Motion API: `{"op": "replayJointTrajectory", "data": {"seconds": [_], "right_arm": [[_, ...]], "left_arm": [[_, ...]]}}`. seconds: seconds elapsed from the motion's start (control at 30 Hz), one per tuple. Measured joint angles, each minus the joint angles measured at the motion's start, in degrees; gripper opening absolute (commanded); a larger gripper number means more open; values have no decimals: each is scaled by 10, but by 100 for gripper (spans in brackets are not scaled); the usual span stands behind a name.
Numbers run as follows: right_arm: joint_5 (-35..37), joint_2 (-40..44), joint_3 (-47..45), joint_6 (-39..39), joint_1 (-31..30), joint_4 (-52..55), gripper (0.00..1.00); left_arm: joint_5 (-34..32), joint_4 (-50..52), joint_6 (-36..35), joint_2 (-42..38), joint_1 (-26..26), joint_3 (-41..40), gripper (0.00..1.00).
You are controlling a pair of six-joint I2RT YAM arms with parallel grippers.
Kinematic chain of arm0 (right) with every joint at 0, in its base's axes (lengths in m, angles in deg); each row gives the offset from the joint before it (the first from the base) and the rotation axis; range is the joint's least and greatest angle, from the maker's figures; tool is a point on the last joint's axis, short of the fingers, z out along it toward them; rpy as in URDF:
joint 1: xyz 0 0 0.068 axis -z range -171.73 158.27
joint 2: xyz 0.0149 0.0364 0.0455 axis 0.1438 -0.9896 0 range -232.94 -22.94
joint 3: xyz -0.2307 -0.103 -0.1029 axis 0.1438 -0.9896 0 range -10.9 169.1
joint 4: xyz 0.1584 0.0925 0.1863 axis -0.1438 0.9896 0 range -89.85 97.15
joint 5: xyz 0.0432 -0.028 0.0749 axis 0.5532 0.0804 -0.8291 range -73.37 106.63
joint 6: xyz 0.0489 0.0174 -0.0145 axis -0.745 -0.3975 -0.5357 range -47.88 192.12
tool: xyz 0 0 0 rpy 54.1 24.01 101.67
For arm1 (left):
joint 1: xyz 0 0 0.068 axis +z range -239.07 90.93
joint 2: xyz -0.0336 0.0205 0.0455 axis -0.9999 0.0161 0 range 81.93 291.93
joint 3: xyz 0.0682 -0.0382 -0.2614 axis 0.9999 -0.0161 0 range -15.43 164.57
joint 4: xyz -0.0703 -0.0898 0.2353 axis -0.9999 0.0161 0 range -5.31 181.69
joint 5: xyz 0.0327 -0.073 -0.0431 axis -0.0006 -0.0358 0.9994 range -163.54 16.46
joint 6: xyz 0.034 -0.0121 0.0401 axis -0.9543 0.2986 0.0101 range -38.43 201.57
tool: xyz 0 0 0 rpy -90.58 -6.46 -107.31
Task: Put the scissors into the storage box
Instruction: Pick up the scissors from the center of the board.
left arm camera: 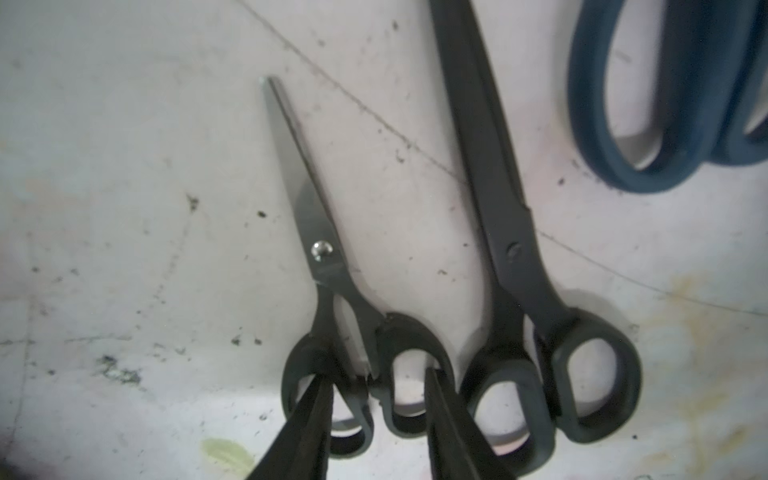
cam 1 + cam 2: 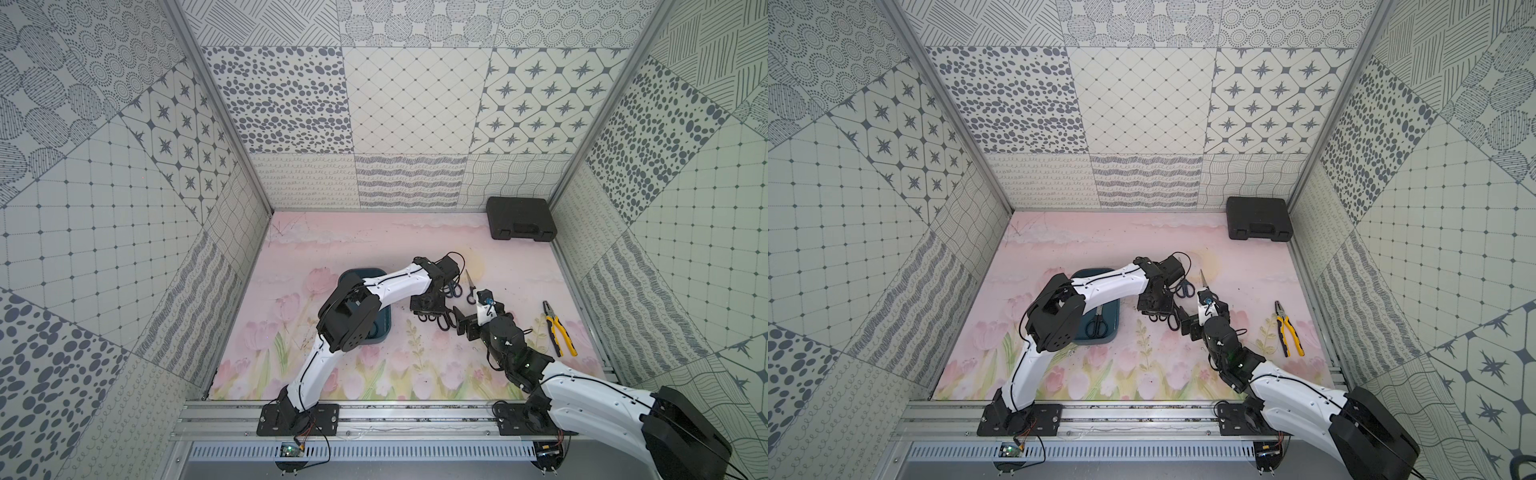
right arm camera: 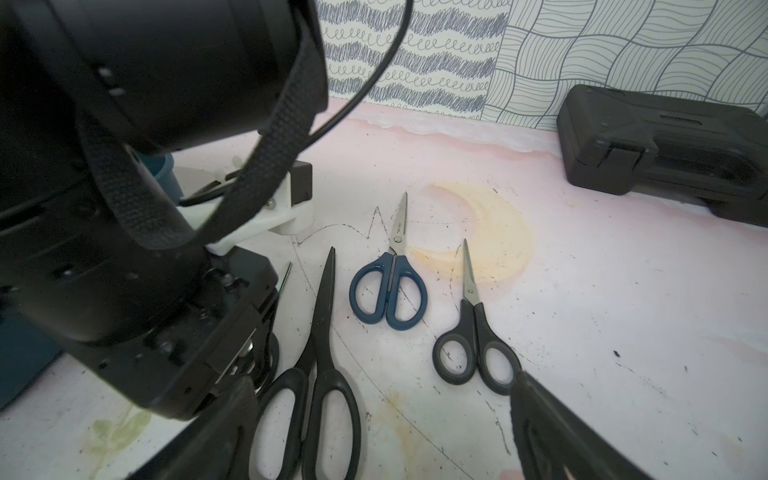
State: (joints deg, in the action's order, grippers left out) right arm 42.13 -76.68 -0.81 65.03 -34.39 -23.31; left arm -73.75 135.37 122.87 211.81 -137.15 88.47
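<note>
Several scissors lie side by side on the mat. My left gripper [image 1: 376, 376] stands low over a small black-handled pair [image 1: 324, 266], one fingertip in each loop. Its jaws are partly apart and the pair lies flat. Beside it lie a long black pair [image 1: 511, 249] and a blue-handled pair [image 3: 388, 291]. My right gripper [image 3: 386, 436] hovers wide open and empty between the long pair [image 3: 320, 374] and another small black pair [image 3: 473, 345]. The teal storage box [image 2: 1113, 332] sits under the left arm with one pair of scissors [image 2: 1096, 324] inside.
Yellow-and-black pliers [image 2: 559, 330] lie on the mat right of the right arm. A black hard case [image 2: 521, 218] stands in the far right corner. The two grippers [image 2: 444, 318] are close together. Patterned walls enclose the mat on three sides.
</note>
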Motion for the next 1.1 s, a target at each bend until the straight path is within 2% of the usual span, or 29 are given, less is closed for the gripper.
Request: {"op": "replayJointTrajectory", "data": {"seconds": [0.17,0.37,0.53,0.87,1.1], "right_arm": [[0,0,0,0,0,0,97],[0,0,0,0,0,0,97],[-5,-1,0,0,0,-1,97],[-10,-6,0,0,0,-3,96],[-17,-6,7,1,0,7,97]], "left_arm": [[-6,8,-10,8,0,10,24],[-12,11,-23,8,1,6,15],[-15,8,-30,6,1,2,0],[-26,0,-45,-19,1,-24,0],[-49,14,-54,-88,10,-35,0]]}}
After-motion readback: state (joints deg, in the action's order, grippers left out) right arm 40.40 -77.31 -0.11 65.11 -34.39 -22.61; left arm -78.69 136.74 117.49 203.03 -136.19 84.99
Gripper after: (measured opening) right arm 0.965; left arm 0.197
